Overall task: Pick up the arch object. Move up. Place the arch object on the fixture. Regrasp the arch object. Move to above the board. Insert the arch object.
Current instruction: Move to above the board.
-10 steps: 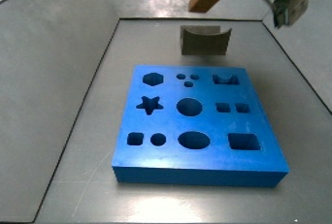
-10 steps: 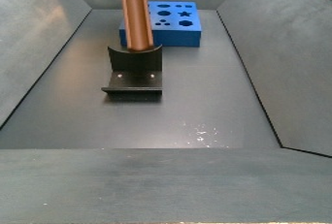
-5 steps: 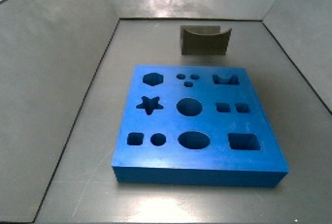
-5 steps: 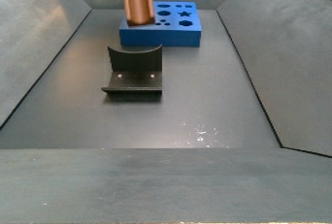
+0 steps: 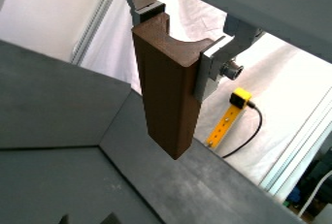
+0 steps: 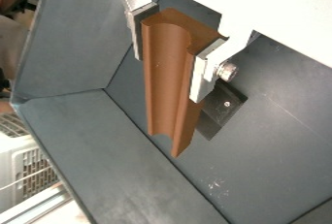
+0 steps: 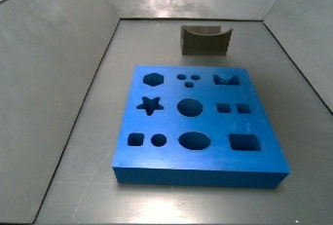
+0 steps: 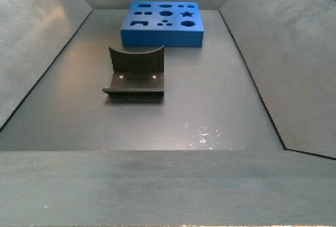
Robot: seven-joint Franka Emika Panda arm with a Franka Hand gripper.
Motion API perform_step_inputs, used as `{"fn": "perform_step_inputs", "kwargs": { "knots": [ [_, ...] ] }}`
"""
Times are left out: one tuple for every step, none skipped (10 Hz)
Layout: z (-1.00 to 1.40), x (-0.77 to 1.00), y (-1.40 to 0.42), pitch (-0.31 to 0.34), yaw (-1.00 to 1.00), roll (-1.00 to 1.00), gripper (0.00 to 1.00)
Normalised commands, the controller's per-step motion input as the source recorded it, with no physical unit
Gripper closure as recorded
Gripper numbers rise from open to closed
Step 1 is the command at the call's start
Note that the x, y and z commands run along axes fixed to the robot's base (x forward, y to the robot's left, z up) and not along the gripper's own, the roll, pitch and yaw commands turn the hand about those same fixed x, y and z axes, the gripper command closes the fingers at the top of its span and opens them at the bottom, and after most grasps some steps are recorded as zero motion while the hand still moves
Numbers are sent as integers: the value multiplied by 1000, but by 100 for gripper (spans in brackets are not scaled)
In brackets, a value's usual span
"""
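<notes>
The arch object (image 6: 169, 78) sits clamped between the end effector (image 6: 172, 39) fingers.

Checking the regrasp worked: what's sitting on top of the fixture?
Nothing: the fixture notch is bare in both side views. The arch object hangs high above, clamped in the gripper jaws.

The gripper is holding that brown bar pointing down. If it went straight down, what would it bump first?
Probably the fixture. In a wrist view the gripper, shut on the arch object, hangs with the bar's lower end near it. Depth is unclear, so it might meet the bare floor beside it.
</notes>
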Motion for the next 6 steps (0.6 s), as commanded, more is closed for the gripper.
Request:
{"fn": "perform_step_inputs", "kwargs": {
  "knots": [
    [568,-22,-9,87,24,-46,100],
    [365,-7,-11,111,35,-48,100],
    [266,0,-11,123,42,-48,100],
    [78,-680,-1000,-67,-57,-1000,100],
    [61,-679,-1000,-69,-54,-1000,100],
    [87,-734,-1000,-98,-50,-1000,100]
  ]
}}
